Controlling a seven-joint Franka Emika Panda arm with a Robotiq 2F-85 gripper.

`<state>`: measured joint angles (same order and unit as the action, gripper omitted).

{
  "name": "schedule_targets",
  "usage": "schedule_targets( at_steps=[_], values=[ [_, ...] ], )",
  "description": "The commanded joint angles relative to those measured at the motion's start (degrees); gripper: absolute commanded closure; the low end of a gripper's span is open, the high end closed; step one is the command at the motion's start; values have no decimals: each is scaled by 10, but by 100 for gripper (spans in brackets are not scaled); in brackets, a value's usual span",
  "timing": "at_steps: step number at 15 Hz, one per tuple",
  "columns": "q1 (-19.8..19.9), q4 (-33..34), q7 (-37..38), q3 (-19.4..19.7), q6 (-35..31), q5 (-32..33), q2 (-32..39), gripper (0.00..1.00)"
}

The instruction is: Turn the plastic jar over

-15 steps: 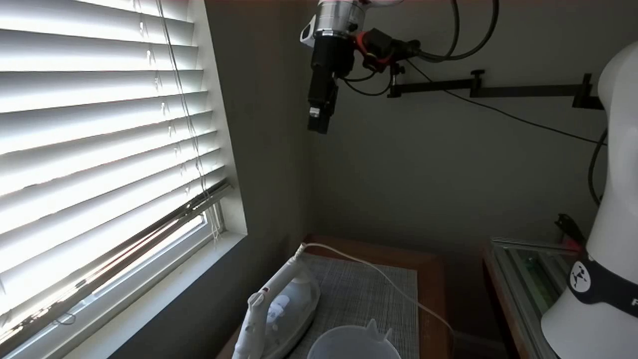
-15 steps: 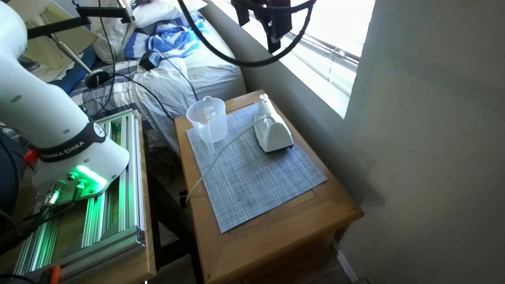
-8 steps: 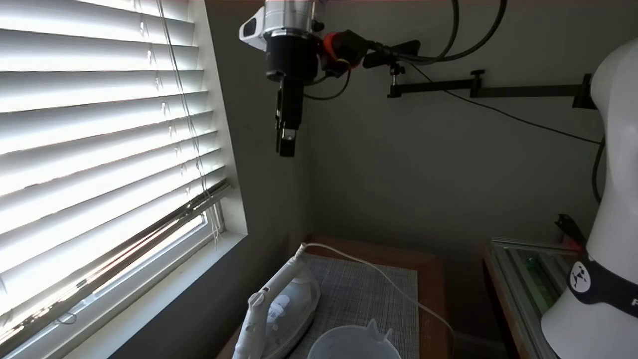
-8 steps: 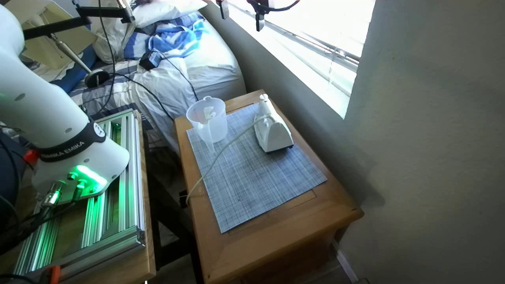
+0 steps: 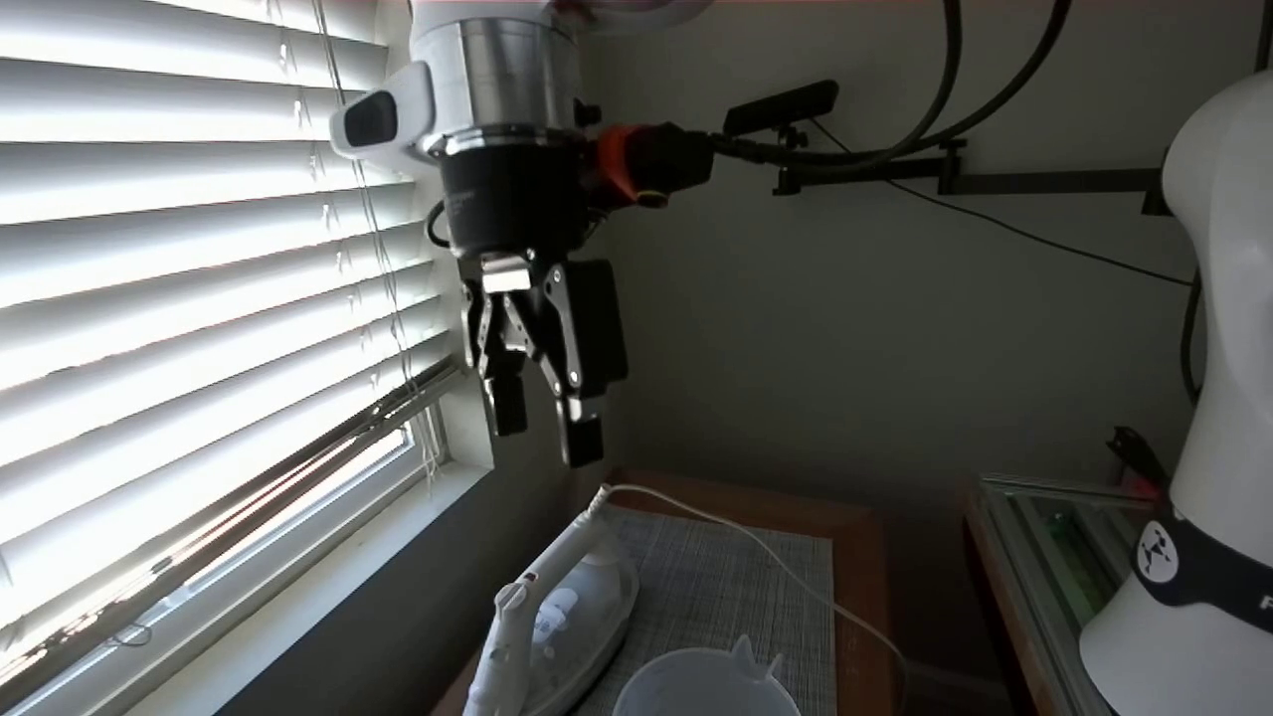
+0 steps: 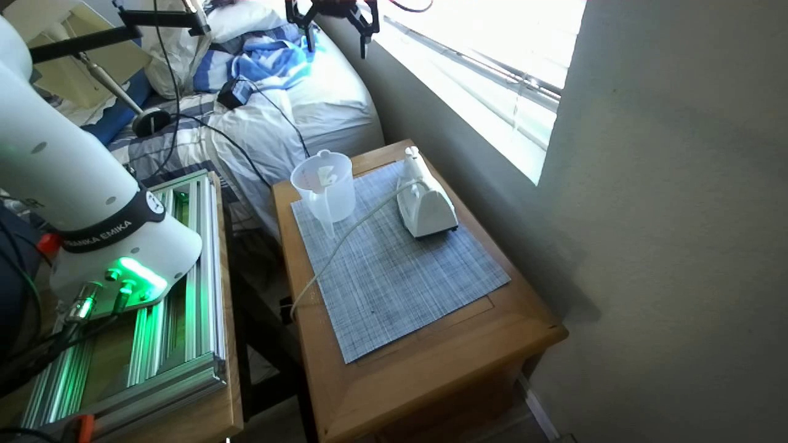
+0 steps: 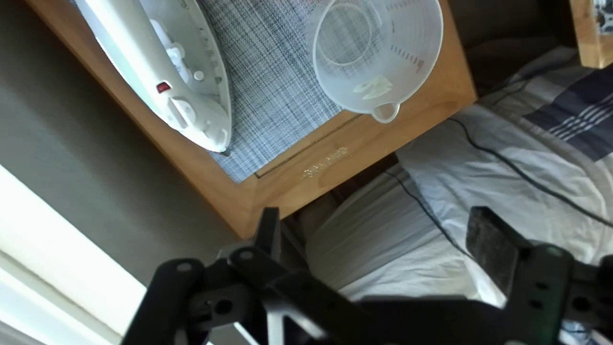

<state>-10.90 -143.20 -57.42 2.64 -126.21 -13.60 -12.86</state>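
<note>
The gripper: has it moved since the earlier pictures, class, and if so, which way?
Yes. In an exterior view, the gripper has shifted downward in the picture and towards the window blinds.

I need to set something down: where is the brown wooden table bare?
Free: grey woven placemat between thin white cord, white plastic iron and wooden end strip. Crowded: the opposite end, with the iron and translucent plastic jar.

In an exterior view, sight runs nearly level past window blinds (image 5: 199, 234); in an exterior view, obliquely down across the wooden table (image 6: 431, 354) toward a bed (image 6: 332, 104). The wrist view faces steeply downward, nearer; all three share steam iron (image 7: 148, 67) and measuring jug (image 7: 390, 62).
</note>
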Motion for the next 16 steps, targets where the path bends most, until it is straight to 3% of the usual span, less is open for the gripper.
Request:
schedule_targets(
  at_steps=[1, 2, 11, 16],
  values=[
    [-4, -15, -97, -14, 2, 0, 29, 0],
    [7, -11, -50, -20, 2, -2, 13, 0],
    [8, -14, -95, -24, 4, -5, 35, 0],
    [1, -32, -217, -17, -13, -45, 40, 0]
  ],
)
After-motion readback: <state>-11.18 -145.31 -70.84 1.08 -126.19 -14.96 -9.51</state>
